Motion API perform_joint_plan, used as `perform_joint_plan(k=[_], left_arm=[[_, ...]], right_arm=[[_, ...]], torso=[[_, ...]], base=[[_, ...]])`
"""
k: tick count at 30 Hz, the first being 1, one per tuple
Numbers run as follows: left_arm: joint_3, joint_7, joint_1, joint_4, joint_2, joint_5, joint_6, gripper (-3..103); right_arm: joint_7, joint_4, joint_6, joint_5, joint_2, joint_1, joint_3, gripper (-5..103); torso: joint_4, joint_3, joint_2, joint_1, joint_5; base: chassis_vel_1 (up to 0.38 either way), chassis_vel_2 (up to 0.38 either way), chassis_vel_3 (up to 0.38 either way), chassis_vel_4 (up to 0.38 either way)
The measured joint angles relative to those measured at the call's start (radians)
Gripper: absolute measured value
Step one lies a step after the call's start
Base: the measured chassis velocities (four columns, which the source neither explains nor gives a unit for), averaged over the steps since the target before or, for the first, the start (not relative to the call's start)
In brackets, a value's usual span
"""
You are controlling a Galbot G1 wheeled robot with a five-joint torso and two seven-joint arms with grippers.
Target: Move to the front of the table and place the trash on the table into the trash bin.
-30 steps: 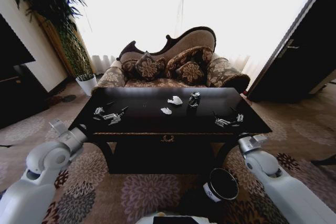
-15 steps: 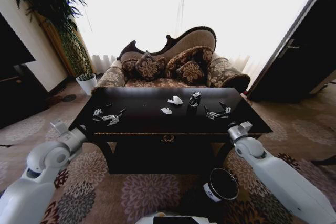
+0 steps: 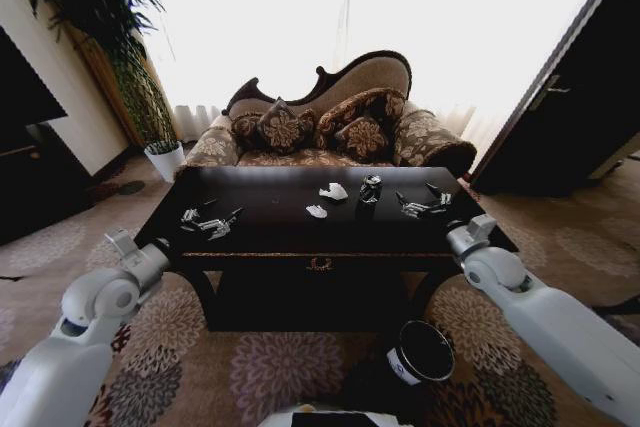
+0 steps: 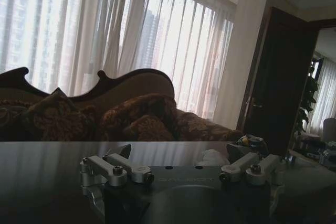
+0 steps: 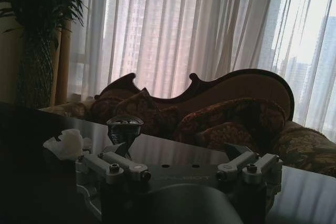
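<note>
In the head view the left gripper (image 3: 208, 221) hangs over the left part of the table (image 3: 270, 232), its fingers spread apart and holding nothing; the left arm reaches up to it from the lower left corner, cut off by the frame edge. In the left wrist view that gripper (image 4: 181, 169) shows both finger bases wide apart over the glossy top, the fingertips themselves hard to make out against the dark surface.

Near the middle of the table lie two white crumpled paper bits (image 3: 333, 190), one closer to the sofa (image 3: 330, 122), the other nearer the front edge. Just right of them stands a dark crushed can (image 3: 371, 188). The right wrist view shows the can (image 5: 124, 128) and one paper bit (image 5: 68, 144) close ahead of the camera.

Further right, the right gripper (image 3: 422, 205) hovers over the table just beside the can, fingers open and empty. In its own view the gripper (image 5: 181, 171) has its jaws set wide.

The trash bin (image 3: 421, 352) stands on the patterned carpet (image 3: 250, 367) below the table's right front, the whole of it in sight.
</note>
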Motion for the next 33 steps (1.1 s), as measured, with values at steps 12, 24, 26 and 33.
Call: perform_joint_plan(k=[12, 24, 26, 33], left_arm=[[-0.005, 0.002, 0.012, -0.004, 0.008, 0.002, 0.000, 100], [0.007, 0.003, 0.006, 0.005, 0.003, 0.012, 0.002, 100], [0.007, 0.003, 0.006, 0.008, 0.005, 0.012, 0.002, 100], [0.006, 0.003, 0.009, 0.012, 0.002, 0.013, 0.003, 100]], right_arm=[[-0.064, -0.036, -0.063, 0.011, -0.008, 0.042, -0.029, 100], [-0.110, -0.075, -0.051, 0.082, 0.033, 0.154, -0.141, 100], [-0.111, -0.082, -0.049, 0.084, 0.041, 0.176, -0.163, 100], [-0.107, -0.118, -0.041, 0.099, 0.088, 0.300, -0.254, 100]], torso=[[0.0001, 0.000, 0.000, 0.000, 0.0001], [0.0000, 0.000, 0.000, 0.000, 0.0000], [0.0000, 0.000, 0.000, 0.000, 0.0000], [0.0005, 0.000, 0.000, 0.000, -0.0002]], base=[[0.000, 0.000, 0.000, 0.000], [0.000, 0.000, 0.000, 0.000], [0.000, 0.000, 0.000, 0.000], [0.000, 0.000, 0.000, 0.000]])
